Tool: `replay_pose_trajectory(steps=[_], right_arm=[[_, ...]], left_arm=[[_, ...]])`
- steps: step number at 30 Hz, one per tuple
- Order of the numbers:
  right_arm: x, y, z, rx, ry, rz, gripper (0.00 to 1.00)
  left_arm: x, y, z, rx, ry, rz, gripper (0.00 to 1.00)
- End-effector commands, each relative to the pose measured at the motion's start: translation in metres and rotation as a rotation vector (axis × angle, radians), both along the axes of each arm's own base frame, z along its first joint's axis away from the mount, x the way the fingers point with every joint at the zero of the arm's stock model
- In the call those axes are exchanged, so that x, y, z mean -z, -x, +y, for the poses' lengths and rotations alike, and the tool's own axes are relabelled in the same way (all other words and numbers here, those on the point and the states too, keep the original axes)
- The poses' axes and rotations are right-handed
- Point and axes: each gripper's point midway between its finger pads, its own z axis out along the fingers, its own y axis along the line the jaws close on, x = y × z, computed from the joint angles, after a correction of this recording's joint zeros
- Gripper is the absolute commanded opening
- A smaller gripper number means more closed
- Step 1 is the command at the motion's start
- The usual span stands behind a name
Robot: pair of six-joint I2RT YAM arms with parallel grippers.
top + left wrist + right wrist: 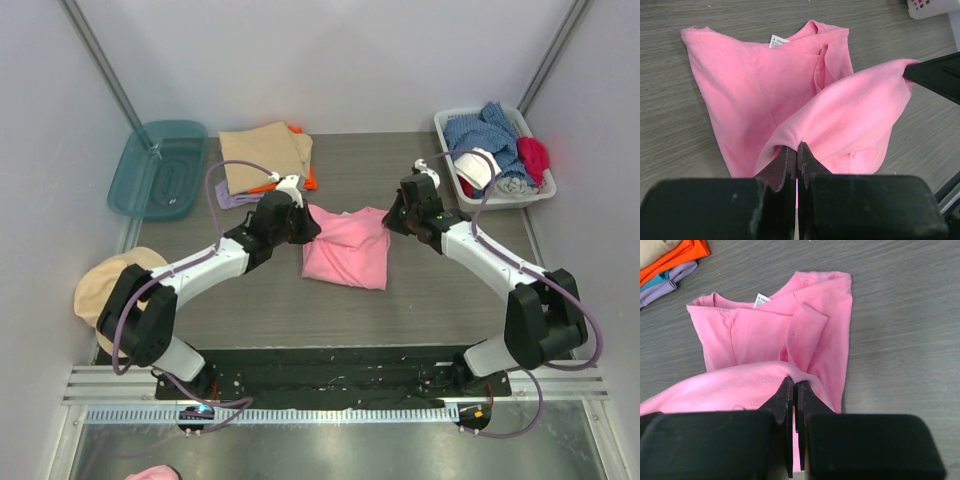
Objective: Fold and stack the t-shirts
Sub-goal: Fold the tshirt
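1. Here, the pink shirt (pixel 345 250) lies in the middle of the frame on the desk (pixel 430 300).
2. The left gripper (pixel 796 150) is closed tight on one pink edge.
3. The right gripper (pixel 792 387) is closed tight on another edge.
4. A tan shirt (pixel 265 155) lies folded, upper left of middle.

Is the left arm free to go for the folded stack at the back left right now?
Probably not yet: the left gripper is shut on the pink t-shirt, shared with the right gripper. The stack lies close, nothing between.
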Motion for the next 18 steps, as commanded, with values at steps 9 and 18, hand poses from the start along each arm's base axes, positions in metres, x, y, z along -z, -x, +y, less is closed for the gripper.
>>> replay_pose_trajectory(steps=[9,18], right_arm=[[-0.008,-0.062,0.014,-0.028,-0.043,-0.097,0.01],[0.019,-0.084,0.007,-0.009,-0.033,-0.063,0.02]], left_arm=[[0.008,-0.045,-0.008,0.027,0.055,-0.018,0.04],[0.022,-0.071,-0.006,0.025,0.102,0.0,0.16]])
